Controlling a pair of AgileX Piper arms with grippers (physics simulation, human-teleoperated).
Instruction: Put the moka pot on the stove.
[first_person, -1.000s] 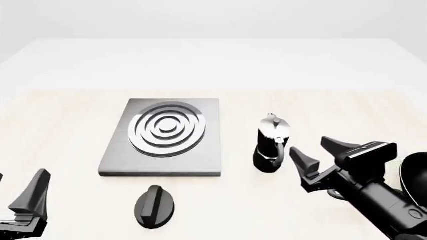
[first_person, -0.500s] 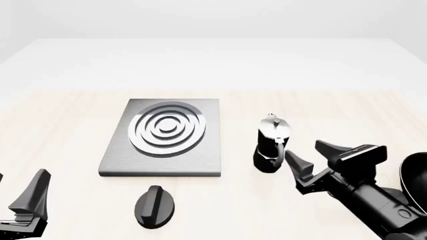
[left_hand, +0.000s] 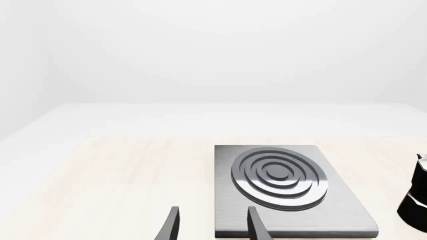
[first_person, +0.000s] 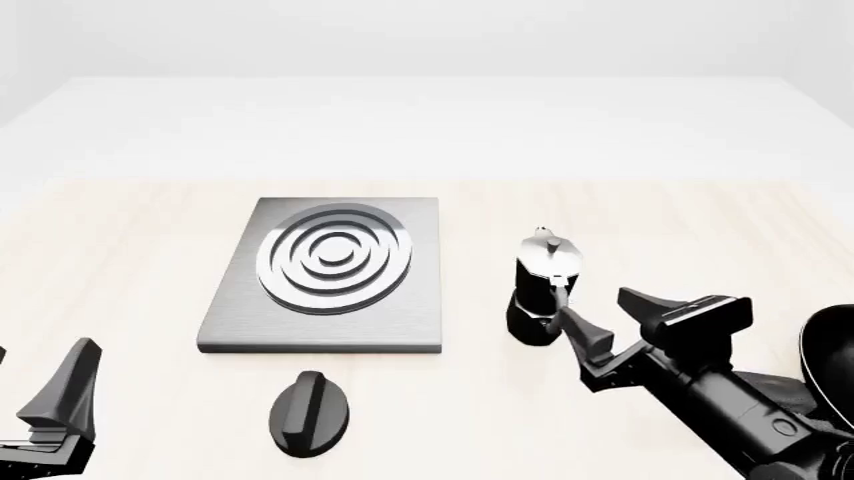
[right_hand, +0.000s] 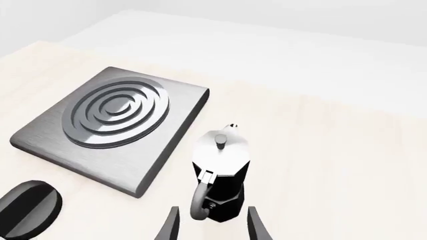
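The moka pot (first_person: 543, 290) stands upright on the pale tabletop (first_person: 134, 240), just to the right of the stove (first_person: 327, 275) and not touching it, a strip of bare wood showing between the two. Its silvery lid and knob are on top, and its curved handle faces toward the near side, toward the right arm.

The right end effector (first_person: 607, 318) sits low beside the pot, its two black fingers spread apart, with the nearer fingertip (first_person: 566, 322) right at the pot's handle (whether it actually touches I cannot tell). From the right wrist view the pot (right_hand: 221, 175) stands straight ahead between the two finger tips, handle toward the camera, with nothing pinched yet, and the stove (right_hand: 113, 127) lies off beyond it.

The left end effector (first_person: 60, 400) rests at the near left corner of the tabletop, well away from everything; in its wrist view its fingers (left_hand: 254, 226) are spread with only air between them, pointing toward the stove (left_hand: 283, 187).

A black oval knob (first_person: 310, 412) lies on the tabletop in front of the stove's near edge. At the far right edge a black frying pan (first_person: 830, 350) is partly visible behind the right arm.
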